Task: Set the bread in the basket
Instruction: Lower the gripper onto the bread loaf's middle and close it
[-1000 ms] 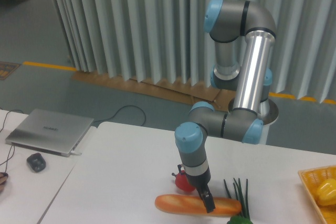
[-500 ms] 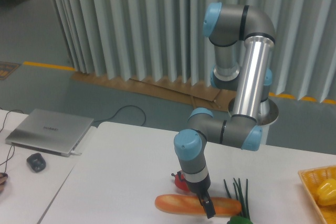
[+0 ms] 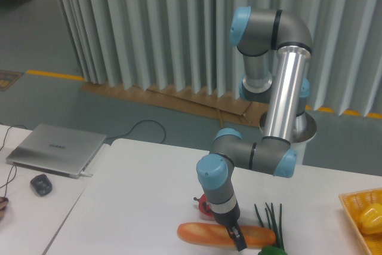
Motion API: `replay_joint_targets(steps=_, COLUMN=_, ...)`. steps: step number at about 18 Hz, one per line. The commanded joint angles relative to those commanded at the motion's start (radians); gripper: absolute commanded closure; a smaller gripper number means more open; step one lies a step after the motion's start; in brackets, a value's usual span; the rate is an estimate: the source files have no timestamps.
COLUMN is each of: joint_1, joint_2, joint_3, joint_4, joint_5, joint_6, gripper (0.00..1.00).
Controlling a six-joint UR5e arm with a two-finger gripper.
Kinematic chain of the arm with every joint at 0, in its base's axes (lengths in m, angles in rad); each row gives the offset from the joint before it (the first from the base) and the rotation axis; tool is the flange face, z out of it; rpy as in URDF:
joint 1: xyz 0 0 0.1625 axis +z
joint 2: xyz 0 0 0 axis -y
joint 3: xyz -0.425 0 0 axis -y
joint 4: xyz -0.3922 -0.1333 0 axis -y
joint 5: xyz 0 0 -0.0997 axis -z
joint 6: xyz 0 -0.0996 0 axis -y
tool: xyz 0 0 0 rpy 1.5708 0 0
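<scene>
Red pepper [image 3: 205,206] just behind bread [image 3: 206,234], partly hidden by arm. Green stalks [image 3: 270,219] at bread's right end. Laptop [image 3: 55,149] and mouse [image 3: 40,184] far left. Bread: long, golden-orange, lying on worktop [image 3: 143,201], well apart from basket [image 3: 358,207] at right edge. Gripper [image 3: 237,240] down at bread; grip state cannot be told.

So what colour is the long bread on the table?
Golden-orange, with paler ends. The bread shows in the fixed camera view, the only one.
</scene>
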Motion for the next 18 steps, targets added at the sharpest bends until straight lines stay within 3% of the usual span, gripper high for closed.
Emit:
replay_joint_targets(steps=1, joint_1=0.003, joint_2=0.003, joint_3=0.0, joint_4=0.0, joint_5=-0.002, joint_6=0.002, gripper=0.4)
replay_joint_targets(steps=3, joint_1=0.006, joint_2=0.009, joint_3=0.002, joint_4=0.0, joint_5=-0.002, joint_6=0.003, gripper=0.39)
replay_joint_targets(steps=5, joint_1=0.009, joint_2=0.011, joint_3=0.002, joint_4=0.0, joint_5=-0.002, joint_6=0.002, gripper=0.43)
replay_joint_targets(steps=6, joint_1=0.015, joint_2=0.014, joint_3=0.003, joint_4=0.0, joint_5=-0.002, joint_6=-0.001, gripper=0.5)
replay_joint_targets(steps=18, joint_1=0.046, joint_2=0.057, joint_3=0.006, joint_4=-0.005, joint_5=-0.005, joint_6=0.003, gripper=0.53)
